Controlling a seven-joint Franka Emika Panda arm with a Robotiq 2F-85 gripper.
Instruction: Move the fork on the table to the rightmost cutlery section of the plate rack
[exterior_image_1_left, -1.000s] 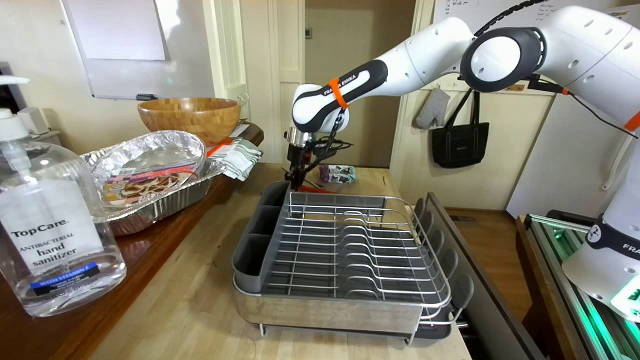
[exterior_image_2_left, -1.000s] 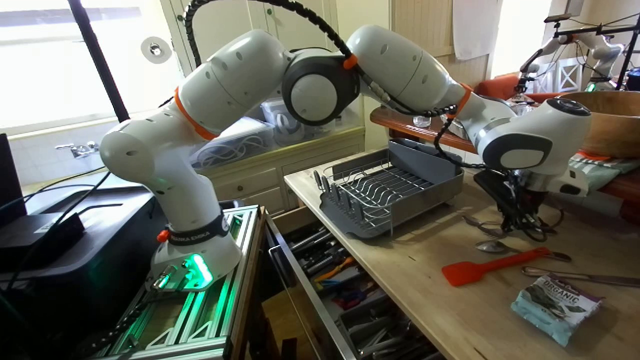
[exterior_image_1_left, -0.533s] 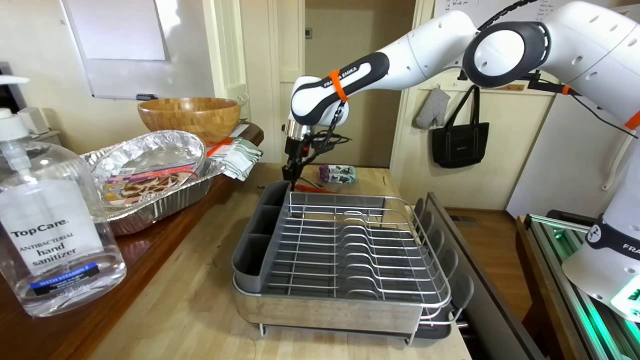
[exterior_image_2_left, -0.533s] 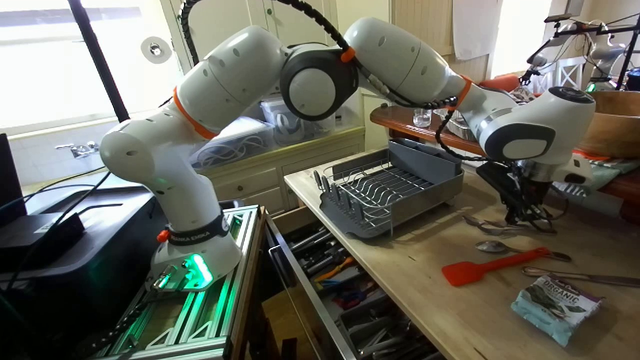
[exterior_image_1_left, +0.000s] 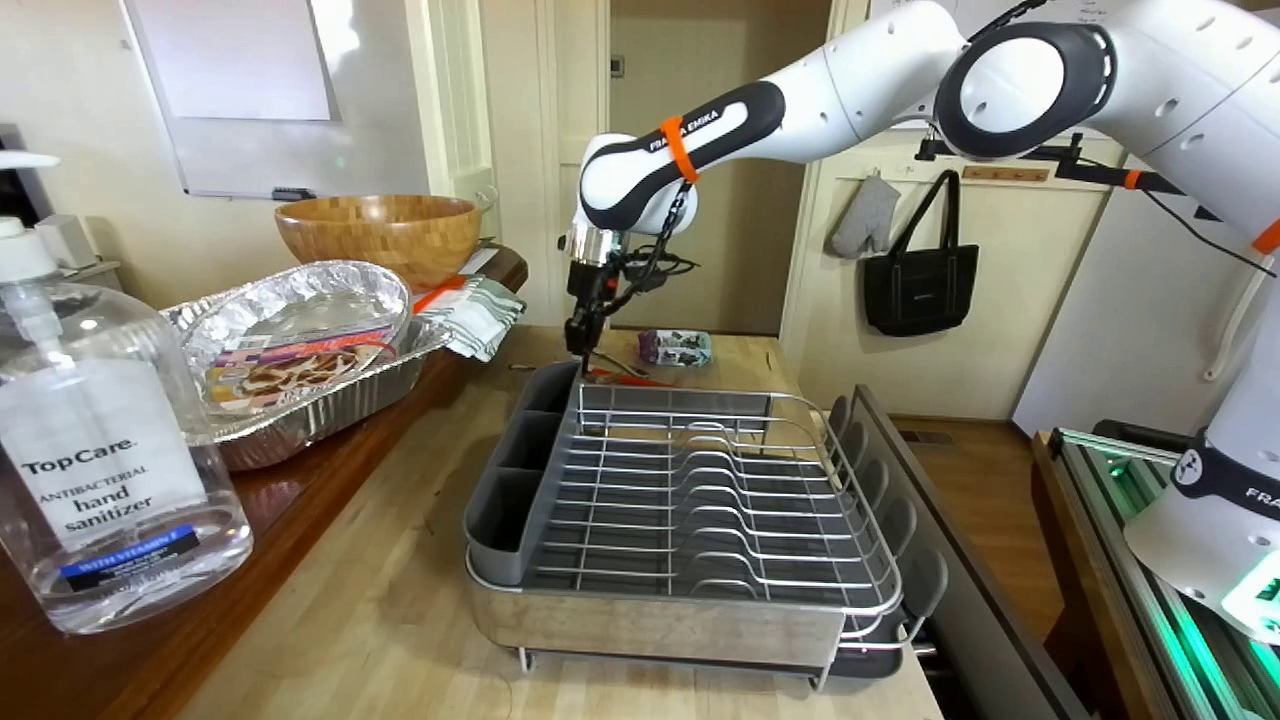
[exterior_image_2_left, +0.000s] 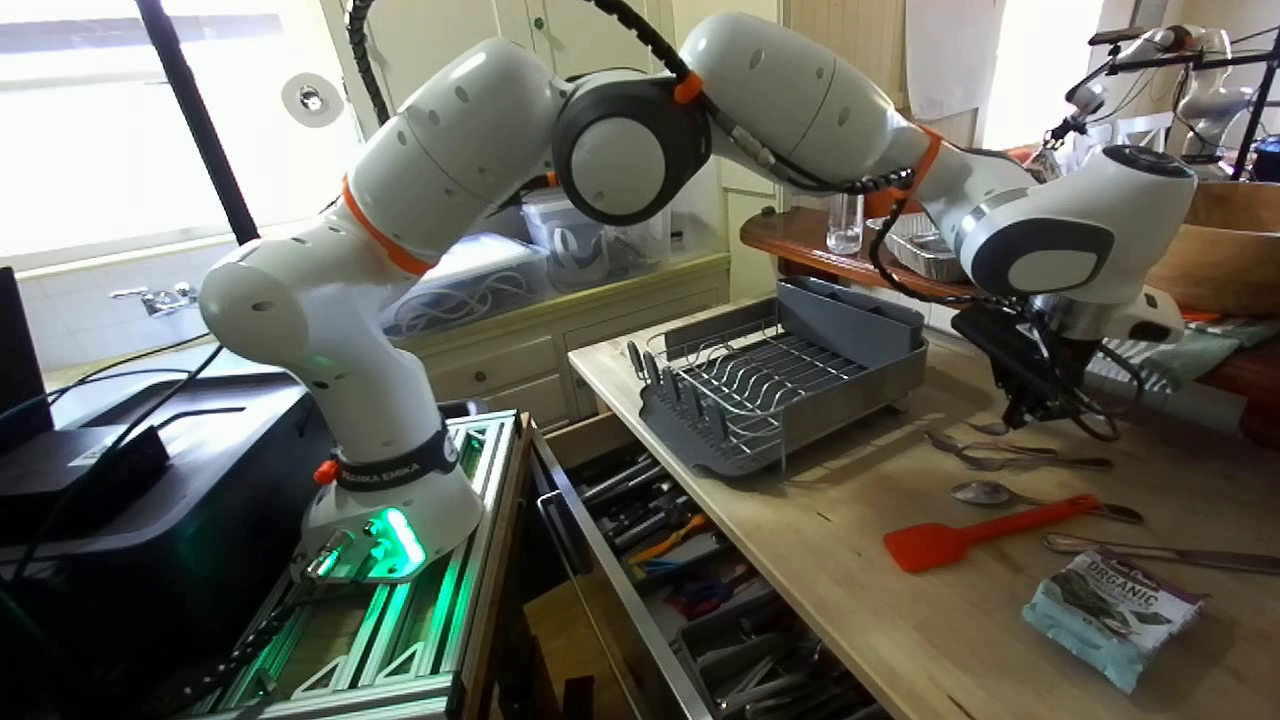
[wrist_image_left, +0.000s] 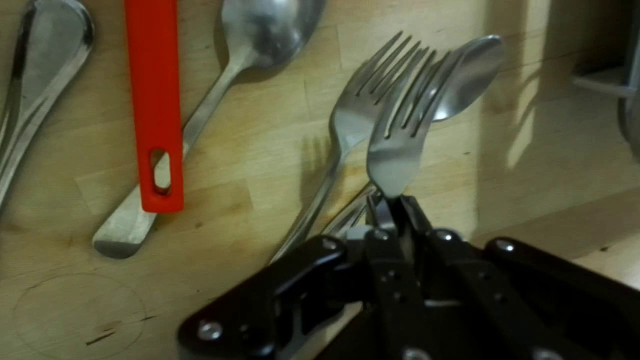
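Observation:
My gripper (wrist_image_left: 392, 202) is shut on a silver fork (wrist_image_left: 397, 150) at its neck, tines pointing away from me in the wrist view. The gripper also shows above the table in an exterior view (exterior_image_2_left: 1015, 420), with the fork's tines (exterior_image_2_left: 988, 428) just beyond the fingers. Another fork (wrist_image_left: 350, 120) lies on the table (exterior_image_2_left: 840, 560) below, beside a spoon (wrist_image_left: 472, 75) that the held fork partly covers. The plate rack (exterior_image_1_left: 650, 625) stands beside the gripper, with its grey cutlery holder (exterior_image_1_left: 545, 490) along one side; it shows in both exterior views. The held fork's handle is mostly hidden by the fingers.
A red spatula (exterior_image_2_left: 940, 548), another spoon (exterior_image_2_left: 985, 492), a knife (exterior_image_2_left: 1160, 550) and a snack packet (exterior_image_2_left: 1115, 615) lie on the table. An open drawer (exterior_image_2_left: 590, 580) runs along the table edge. A sanitizer bottle (exterior_image_1_left: 110, 470), foil tray (exterior_image_1_left: 310, 425) and wooden bowl (exterior_image_1_left: 380, 235) stand on the higher counter.
My gripper has risen from near the table, shifting slightly, with the fork in it. The cutlery under it on the table shows more now.

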